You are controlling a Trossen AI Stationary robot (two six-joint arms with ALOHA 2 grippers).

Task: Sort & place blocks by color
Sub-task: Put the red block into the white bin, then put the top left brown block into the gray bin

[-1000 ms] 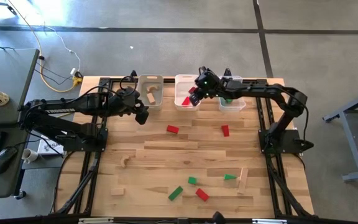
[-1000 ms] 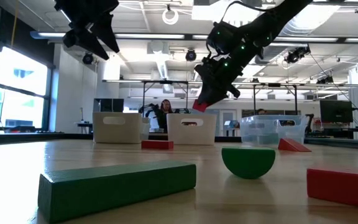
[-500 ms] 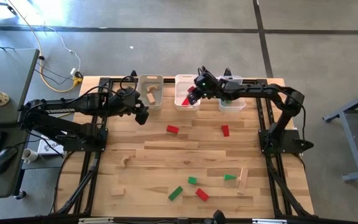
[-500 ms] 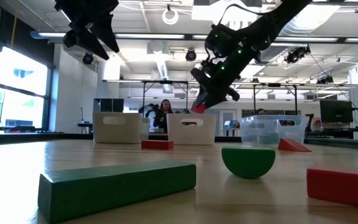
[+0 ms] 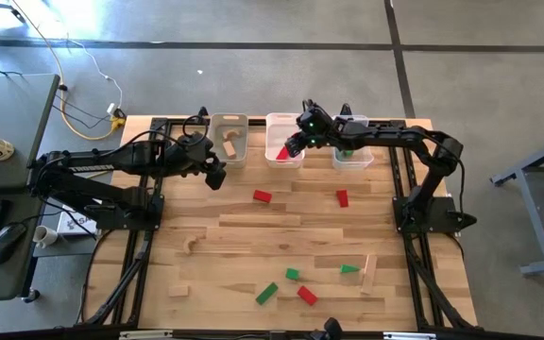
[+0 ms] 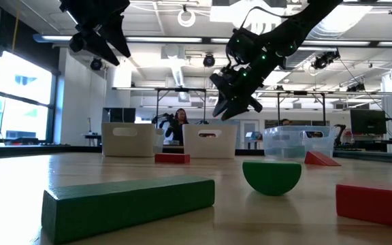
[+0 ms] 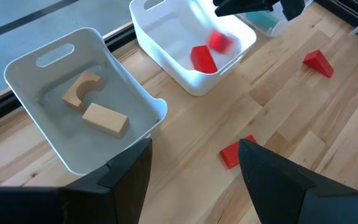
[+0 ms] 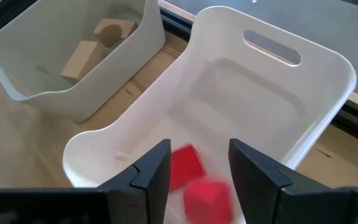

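Note:
My right gripper (image 5: 294,147) hangs open and empty over the middle white bin (image 5: 284,151); its fingers (image 8: 151,171) stand apart above the bin. Two red blocks are in that bin: one (image 8: 185,167) lies on the floor and one (image 8: 207,194) is blurred, still moving. They also show in the left wrist view (image 7: 202,59). My left gripper (image 5: 217,177) is open and empty above the table, near the left bin (image 5: 229,139), which holds light wood blocks (image 7: 104,118). The right bin (image 5: 352,156) holds green blocks.
Loose blocks lie on the table: red ones (image 5: 263,196) (image 5: 342,197) in the middle; green ones (image 5: 267,293) (image 5: 292,275) (image 5: 349,269), a red one (image 5: 307,296) and light wood pieces (image 5: 369,272) (image 5: 193,244) toward the near edge. A person sits in the room behind (image 6: 180,122).
My right gripper, which held a red block at its fingertips, has stayed over the middle bin and let go. The red block has fallen into the middle bin beside the other red one.

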